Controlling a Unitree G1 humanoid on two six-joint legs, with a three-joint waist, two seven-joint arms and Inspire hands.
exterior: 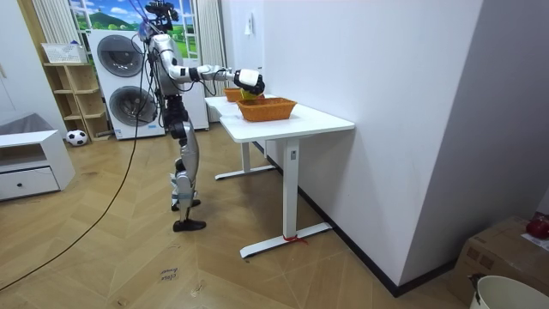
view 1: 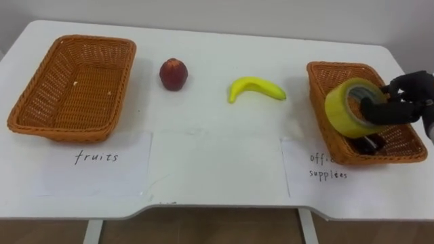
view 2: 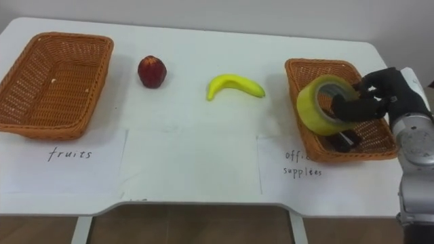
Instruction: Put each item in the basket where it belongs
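Note:
My right hand is shut on a yellow roll of tape, holding it tilted just above the right wicker basket, which stands behind a paper labelled office supplies. A dark object lies on that basket's floor under the tape. A red apple and a yellow banana lie on the white table between the baskets. The left wicker basket is empty, with a paper labelled fruits in front. In the room view the hand reaches over the table.
The white table stands against a wall. In the room view the robot stands at the table's long side, with washing machines, shelves and a small ball behind it on the wooden floor.

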